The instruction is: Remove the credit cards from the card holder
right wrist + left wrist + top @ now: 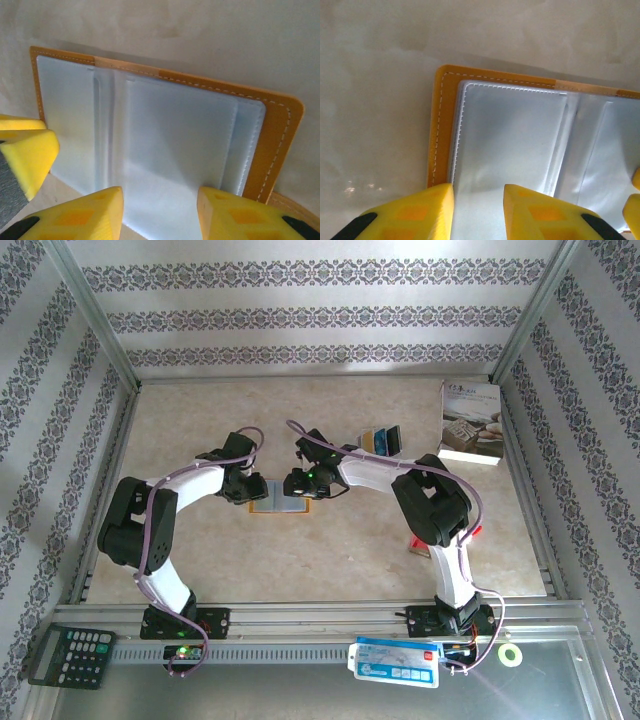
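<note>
The card holder (275, 502) lies opened flat on the table between the two arms, orange-tan border (440, 125) around pale grey-blue plastic sleeves (170, 130). My left gripper (252, 490) is down over its left panel, jaws apart with the sleeve under the fingertips (479, 192). My right gripper (296, 485) is down over the right panel (160, 197), jaws also apart and nothing pinched. Several credit cards (385, 440) lie fanned on the table behind the right arm. The sleeves I can see hold no card.
A white book (472, 425) stands at the back right by the frame. A small red object (420, 540) lies beside the right arm. A calculator (70, 655) and a blue-white packet (395, 660) sit on the near rail.
</note>
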